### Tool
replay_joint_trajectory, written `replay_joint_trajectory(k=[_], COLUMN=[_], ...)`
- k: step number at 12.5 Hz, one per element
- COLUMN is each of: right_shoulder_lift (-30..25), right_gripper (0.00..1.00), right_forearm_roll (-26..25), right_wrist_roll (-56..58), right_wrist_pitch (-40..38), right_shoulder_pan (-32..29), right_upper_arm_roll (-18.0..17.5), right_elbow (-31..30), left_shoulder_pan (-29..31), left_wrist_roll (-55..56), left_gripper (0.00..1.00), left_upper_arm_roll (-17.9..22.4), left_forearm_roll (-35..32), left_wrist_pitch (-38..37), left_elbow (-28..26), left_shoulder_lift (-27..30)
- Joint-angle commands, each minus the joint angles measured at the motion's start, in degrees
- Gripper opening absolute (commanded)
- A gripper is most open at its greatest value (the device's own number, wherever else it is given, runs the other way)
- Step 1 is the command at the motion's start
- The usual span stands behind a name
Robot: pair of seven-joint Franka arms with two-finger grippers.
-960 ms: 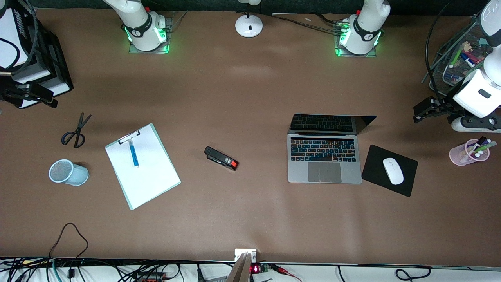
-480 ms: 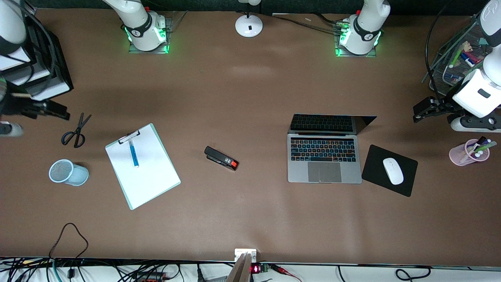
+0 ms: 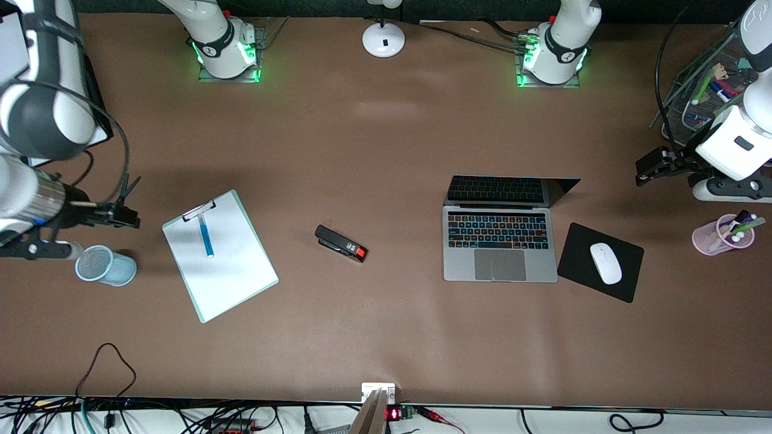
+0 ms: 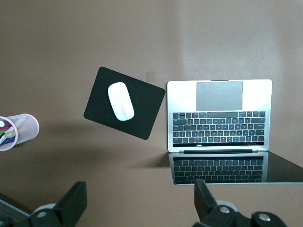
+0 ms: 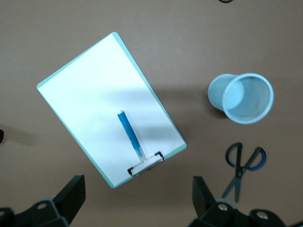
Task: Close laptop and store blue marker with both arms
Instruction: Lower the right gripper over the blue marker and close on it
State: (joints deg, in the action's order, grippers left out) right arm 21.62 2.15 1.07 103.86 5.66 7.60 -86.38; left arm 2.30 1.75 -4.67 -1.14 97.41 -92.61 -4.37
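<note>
Brown table (image 3: 386,150), laptop (image 3: 499,246) open, blue marker (image 3: 205,236) on clipboard (image 3: 220,256), left hand (image 4: 137,208) and right hand (image 5: 137,205) apparently spread, empty

White arms (image 3: 208,27) — grey joints, green-lit bases.

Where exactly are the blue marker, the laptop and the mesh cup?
blue marker (image 3: 206,237), front view, middle of its barrel.
laptop (image 3: 500,265), front view, on its trackpad.
mesh cup (image 5: 247,98), right wrist view, inside its mouth.
</note>
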Motion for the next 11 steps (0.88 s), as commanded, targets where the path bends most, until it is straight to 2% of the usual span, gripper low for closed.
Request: replay_joint_trajectory(k=[1,5,11], right_shoulder_lift=[3.5,10.1,15.9], right_gripper=[1.0,1.0,1.0], right_forearm_roll=[0.7,0.3,0.6], right_wrist_roll=[-0.5,0.1,7.1], right_wrist_pitch=[3.3,8.0,13.7], right_shoulder_pan=[2.9,4.6,5.1], right_upper_arm_roll=[0.1,0.1,0.1], right_elbow=[0.4,0.4,0.4], left_shoulder_pan=[0.0,0.0,1.1], left_wrist_roll=[-0.3,-0.2,2.2], left_gripper=[1.0,1.0,1.0], left_upper_arm_roll=[-1.1,-2.1,-1.6], left_forearm_roll=[-1.0,-0.9,-0.2], left_wrist_pitch=[-1.7,-1.6,-1.6], left_elbow=[1.8,1.9,2.3], left_shoulder_lift=[-0.4,-0.6,-2.3])
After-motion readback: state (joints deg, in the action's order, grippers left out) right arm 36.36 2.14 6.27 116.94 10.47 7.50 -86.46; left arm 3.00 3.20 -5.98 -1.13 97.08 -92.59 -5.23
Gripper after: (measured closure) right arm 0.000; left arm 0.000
